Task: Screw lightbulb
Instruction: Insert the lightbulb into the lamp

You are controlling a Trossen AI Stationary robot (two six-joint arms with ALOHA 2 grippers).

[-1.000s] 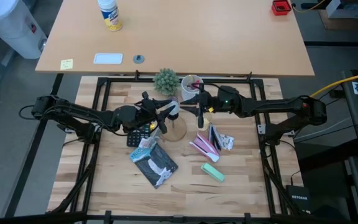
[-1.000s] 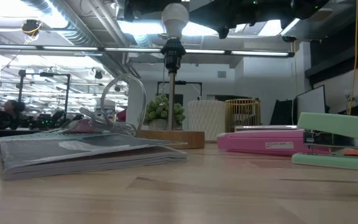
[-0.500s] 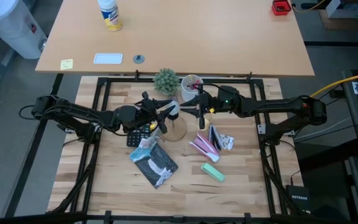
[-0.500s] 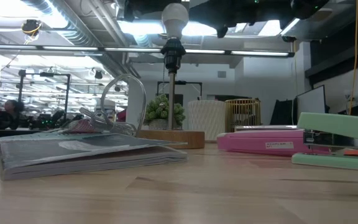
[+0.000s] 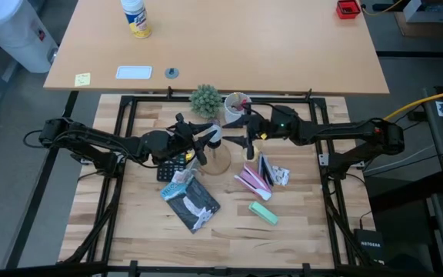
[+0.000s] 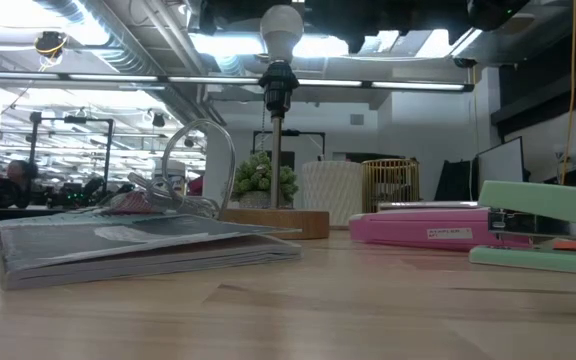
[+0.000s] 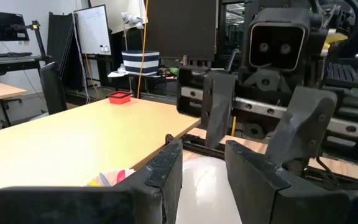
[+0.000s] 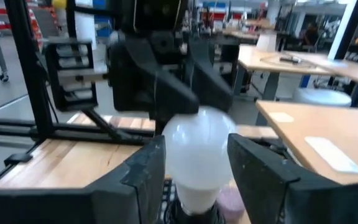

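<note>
Since a second ago the right claw (image 5: pixel 246 131) has drawn its fingers apart: in the high view its tips now stand a little wider beside the lightbulb (image 6: pixel 282 33), and nothing else on the tabletop (image 5: pixel 144 231) has shifted. The lightbulb sits upright in the black socket (image 6: pixel 278 84) at the top of the thin rod of the wooden stand (image 6: pixel 273 222), high above the boards. In the right wrist view the lightbulb (image 8: pixel 196 154) shows between that claw's two dark fingers (image 8: pixel 140 177), which are spread to either side of the glass with a sliver of gap, so it is no longer pinched. The left claw (image 5: pixel 206 138) comes at the lightbulb from the opposite side; in the left wrist view its fingers (image 7: pixel 166 174) stand apart around the white dome (image 7: pixel 202 186), and whether they touch it cannot be told.

Around the stand lie a booklet (image 5: pixel 191 200) in front of the left arm, a pink stapler (image 5: pixel 251 181) and a green stapler (image 5: pixel 264 212) toward the right arm's side, and a black calculator (image 5: pixel 169 168) under the left arm. Behind the stand, at the far edge of the boards, are a small green plant (image 5: pixel 204 99) and a white cup (image 5: pixel 235 103) holding pens. Beyond them stretches a lighter desk (image 5: pixel 244 46) carrying a white bottle (image 5: pixel 135 17).
</note>
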